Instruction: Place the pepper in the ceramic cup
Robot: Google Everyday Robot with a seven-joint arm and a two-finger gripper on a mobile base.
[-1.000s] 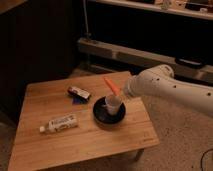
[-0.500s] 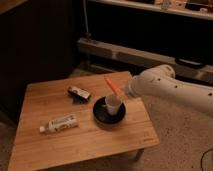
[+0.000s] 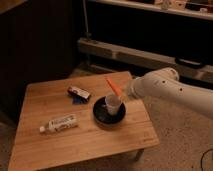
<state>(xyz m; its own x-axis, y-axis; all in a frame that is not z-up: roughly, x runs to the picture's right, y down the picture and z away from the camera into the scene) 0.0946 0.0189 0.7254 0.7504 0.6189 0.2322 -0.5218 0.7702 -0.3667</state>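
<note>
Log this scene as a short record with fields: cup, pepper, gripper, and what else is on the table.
ceramic cup: upright in the black dish
pepper: tilted, lower end at the cup's mouth
gripper: right of the cup, beside the pepper
table: wooden; also holds a lying bottle and a small packet

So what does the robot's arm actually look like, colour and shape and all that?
The arm is a thick, smooth tube in creamy white, with a rounded joint dotted by small dark holes. No cables or markings show. The gripper, at its tip just right of the ceramic cup, looks greyer.
</note>
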